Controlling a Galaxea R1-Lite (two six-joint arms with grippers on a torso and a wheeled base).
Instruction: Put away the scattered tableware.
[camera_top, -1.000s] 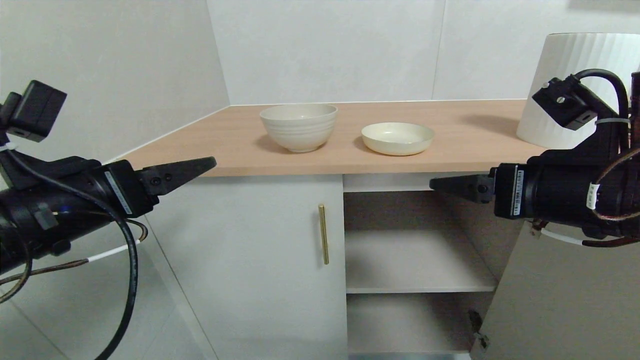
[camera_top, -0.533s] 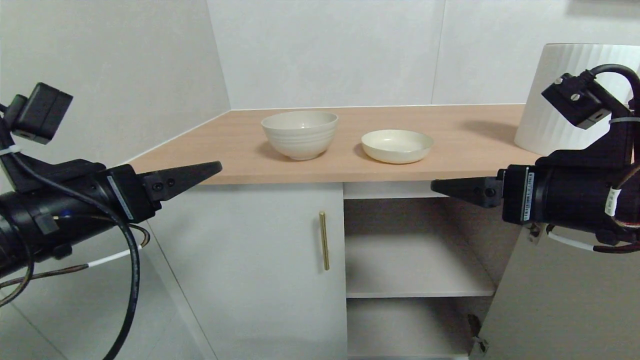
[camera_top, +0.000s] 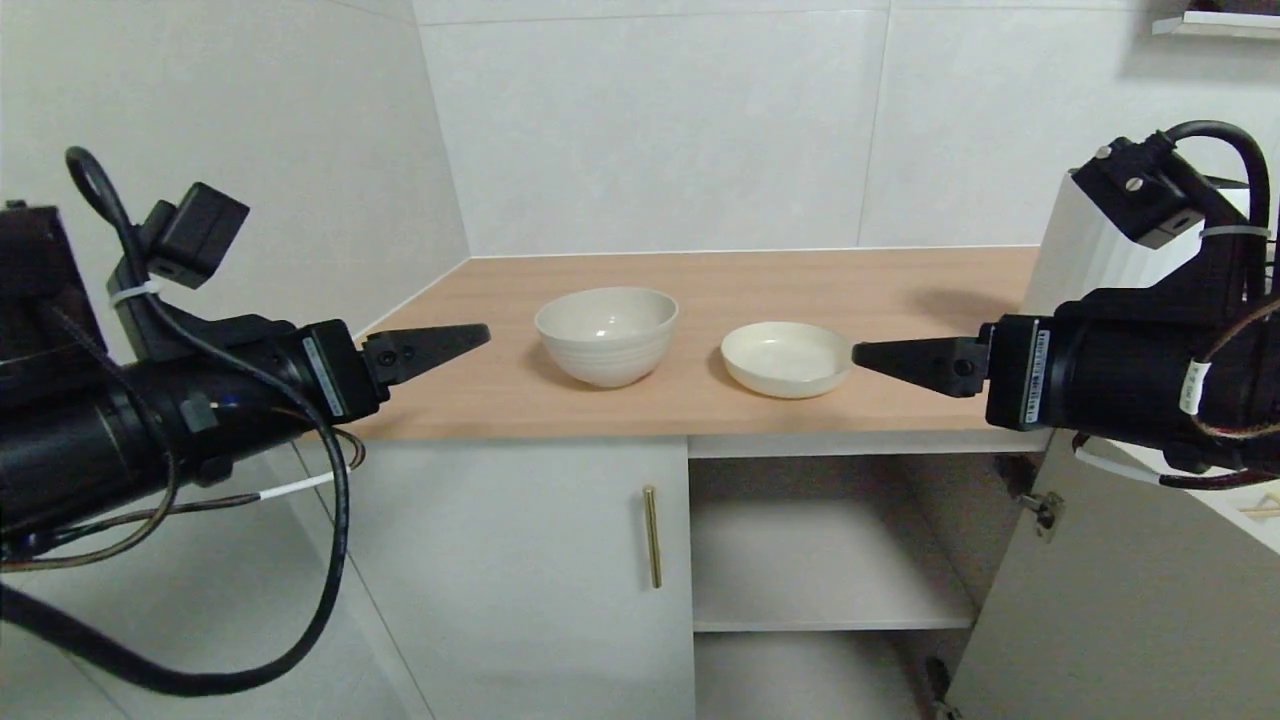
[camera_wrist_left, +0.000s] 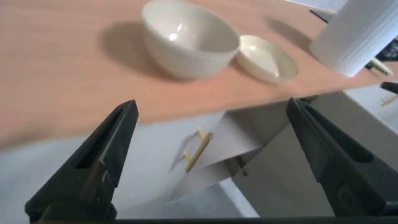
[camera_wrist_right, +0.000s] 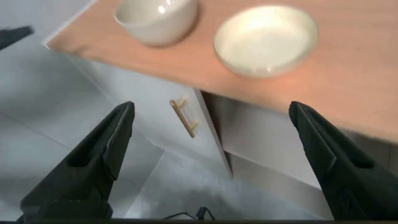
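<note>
A cream ribbed bowl and a shallow cream plate stand side by side on the wooden counter. My left gripper hovers open at counter height, left of the bowl and apart from it. My right gripper is also open and empty, its tip just right of the plate's rim. The left wrist view shows the bowl and plate beyond the spread fingers. The bowl and plate lie ahead of the right gripper.
Under the counter the cabinet's right door hangs open, showing a bare shelf. The left door is shut, with a brass handle. A tall white ribbed container stands at the counter's right end. Tiled walls close the back and left.
The head camera has risen, looking more down on the counter. Both grippers have stayed at about the same height, still open.
</note>
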